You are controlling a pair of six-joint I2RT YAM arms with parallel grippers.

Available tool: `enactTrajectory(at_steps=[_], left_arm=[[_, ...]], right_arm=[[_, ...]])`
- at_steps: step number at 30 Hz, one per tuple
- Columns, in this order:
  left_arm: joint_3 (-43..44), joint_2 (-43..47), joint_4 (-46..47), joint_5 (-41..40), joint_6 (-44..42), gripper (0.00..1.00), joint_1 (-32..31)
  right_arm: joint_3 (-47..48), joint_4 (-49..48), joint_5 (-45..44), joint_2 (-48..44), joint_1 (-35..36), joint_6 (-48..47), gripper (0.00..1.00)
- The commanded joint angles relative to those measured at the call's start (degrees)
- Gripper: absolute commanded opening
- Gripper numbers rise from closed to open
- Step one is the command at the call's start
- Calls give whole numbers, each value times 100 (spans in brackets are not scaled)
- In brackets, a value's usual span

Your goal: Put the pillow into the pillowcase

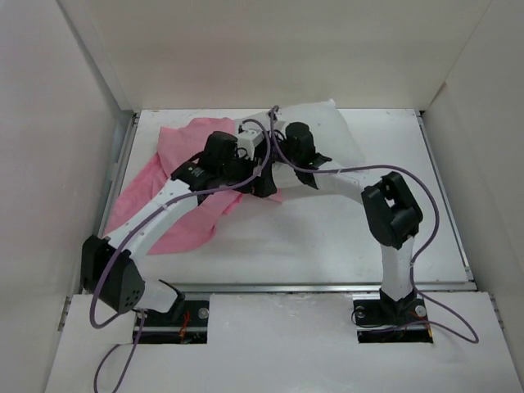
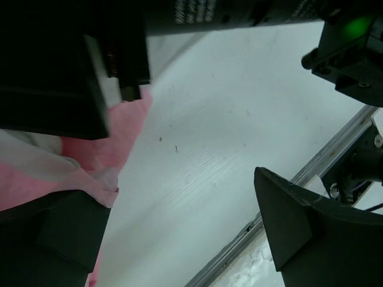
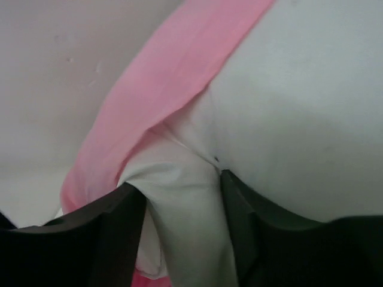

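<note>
Across the table (image 1: 327, 246), seen from above, two cloth masses are meeting near the middle. Crumpled pink pillowcase (image 1: 190, 223) is sprawling from centre out toward 8 o'clock, long axis running roughly 8-to-2. White pillow (image 1: 332, 131) is lying at 12 to 1 o'clock against the far edge, long axis about 9-to-3, its near-left corner touching the pink cloth.

Both arms are reaching into that junction: left arm (image 1: 160, 209) angling up from 7 o'clock over the pillowcase, right arm (image 1: 393, 213) bending in from 4 o'clock.

Right gripper (image 3: 179, 185) is pinching a fold of pillow between its fingers (image 3: 102, 239), pink hem lying just beside the pinch at 10 o'clock in its wrist view. Left gripper (image 2: 185, 191) is standing spread, bare table showing through the gap. Pink cloth is resting against one finger at 8 o'clock in that view; cannot tell whether it is hooked inside the mouth.

Judgement: pillow is barely entering, if at all. From the right gripper the sack is lying toward 8 o'clock, so the coming push is calling for travel that way, along the case's long axis, with the left nearer the opening
</note>
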State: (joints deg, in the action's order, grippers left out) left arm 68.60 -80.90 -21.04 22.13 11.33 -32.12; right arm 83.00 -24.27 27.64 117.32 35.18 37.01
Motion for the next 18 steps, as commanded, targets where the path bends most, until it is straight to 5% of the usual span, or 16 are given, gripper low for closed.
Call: enactTrajectory(at_steps=[1,7,9,13,18], left_arm=[[576,742,574,-259,-70,98,4],[944,875,574,-526,-17,100,65],[997,875,574,-526,-17,100,118],[1050,805,627,-464,53,100,118],[1419,218,84,-1972,702,95,267]], right_arm=[[-47,174,719,-788,77,-553,62],[-434,1388,-714,-1922,-160,-1643,70],[-495,1591,-1388,-2072,-352,-1645,80],[-293,1830,-1709,-2125,-740,-1768,80],[479,2644,-1963,-1590,-978,-2048,80]])
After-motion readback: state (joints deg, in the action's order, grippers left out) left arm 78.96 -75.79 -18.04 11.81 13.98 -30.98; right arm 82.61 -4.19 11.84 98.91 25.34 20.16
